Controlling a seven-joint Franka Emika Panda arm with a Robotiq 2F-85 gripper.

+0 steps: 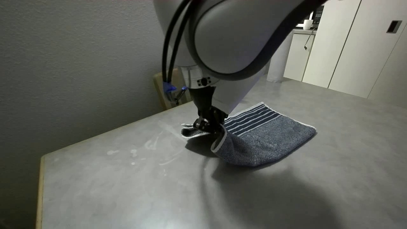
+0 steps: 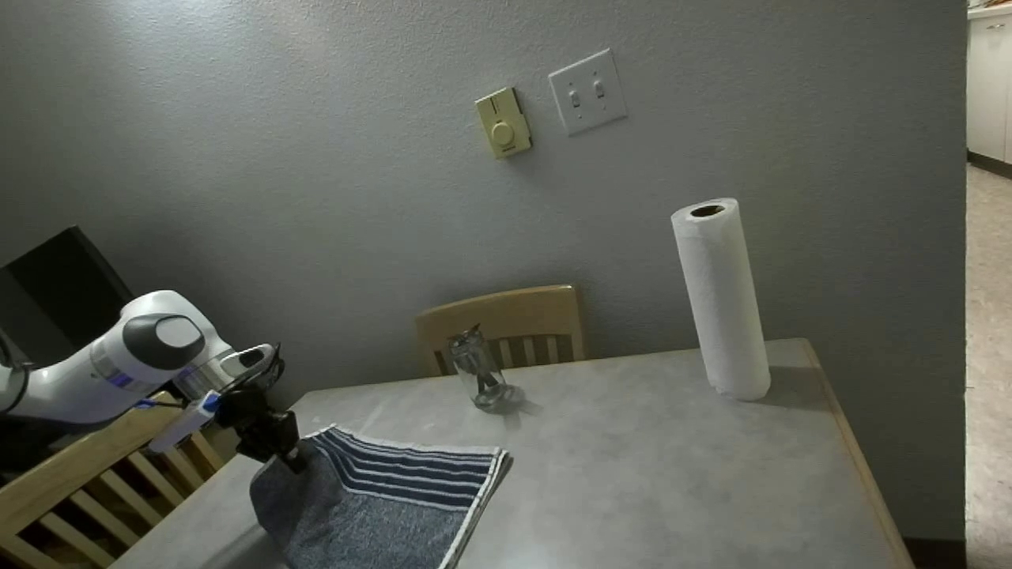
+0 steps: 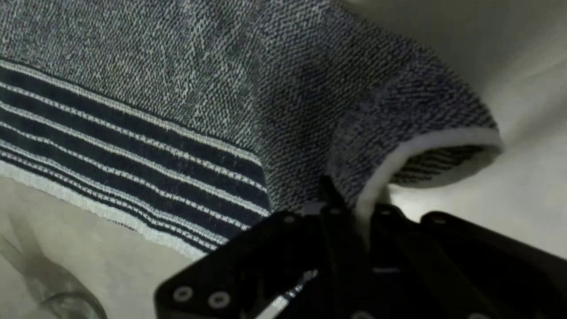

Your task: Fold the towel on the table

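- Gripper (image 3: 356, 208) jaws sit nearly together, with the white hem (image 3: 396, 153) of the towel (image 1: 270, 136) nipped between them; how deep the bite goes is hidden.
- Towel on the table (image 1: 111, 190): in an exterior view its held end is raised toward nine o'clock, while the rest, toward three, lies mostly flat.
- Slipping: if the bite is shallow, the thick hem could creep out as the cloth's weight pulls on it, dropping the flap partway across.
- Crooked fold: the hold seems to be along the edge rather than at a corner, and the cloth curls away on both sides, one loop at two o'clock from the grip in the wrist view. The loose corners would probably trail or tuck under.
- Sliding: the tabletop looks smooth and nothing pins the flat end, so a low, quick sweep toward three o'clock may bunch or drag the whole towel instead of turning it over.
- Knocking: in an exterior view, a glass (image 2: 478, 371) with dark things in it stands about two o'clock from the grip, near the striped edge. A wide swing that way might tip it.
- Letting go early: a flap released high would likely fall short or spring back.
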